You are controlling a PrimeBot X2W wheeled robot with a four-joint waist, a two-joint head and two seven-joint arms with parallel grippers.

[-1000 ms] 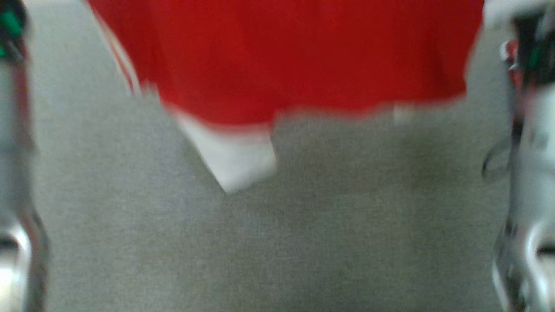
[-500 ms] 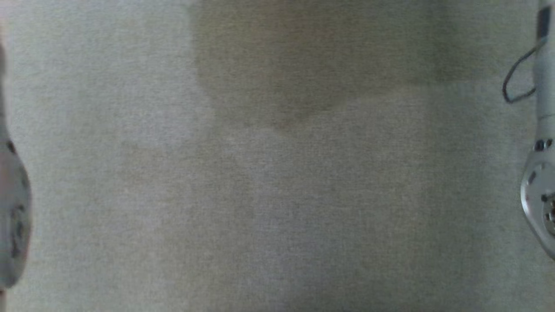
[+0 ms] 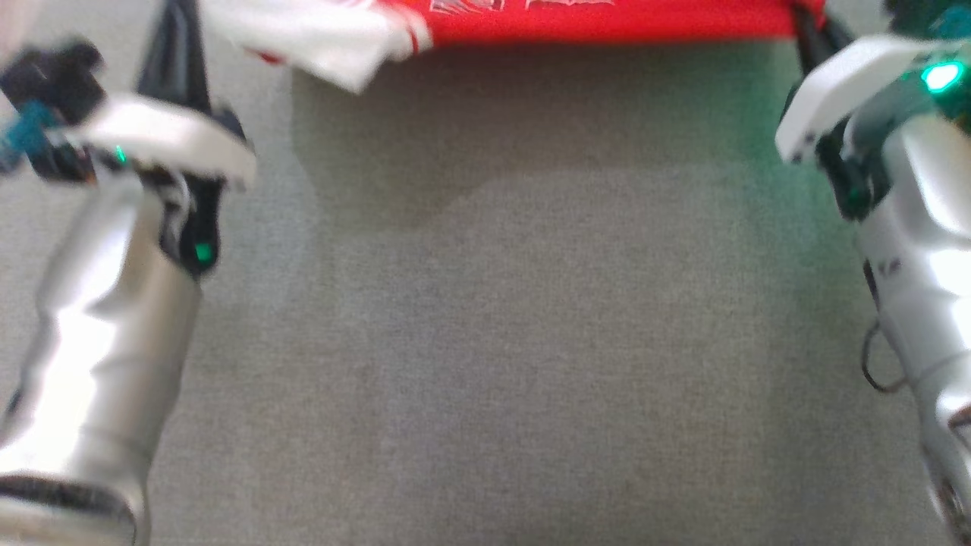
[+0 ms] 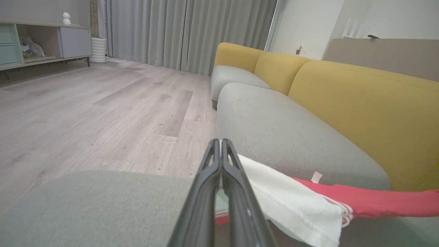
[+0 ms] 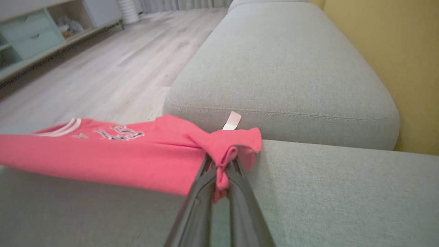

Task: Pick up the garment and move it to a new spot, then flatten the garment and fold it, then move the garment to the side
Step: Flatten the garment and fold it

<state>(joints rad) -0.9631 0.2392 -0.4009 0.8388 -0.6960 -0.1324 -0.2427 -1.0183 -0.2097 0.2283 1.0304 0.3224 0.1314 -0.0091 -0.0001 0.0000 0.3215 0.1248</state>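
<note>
Red garment (image 3: 607,19) is hanging stretched taut at twelve o'clock in the head view, lifted just above the grey sofa cushion (image 3: 493,341) and casting a shadow on it. At ten o'clock the left gripper (image 4: 220,142) is pressing its fingers together, apparently on the white sleeve end, and at one o'clock the right gripper (image 5: 219,168) is pinching a bunched red corner. Pick-up looks done and the garment is being lowered and laid out on the cushion, while folding and moving aside are waiting.
</note>
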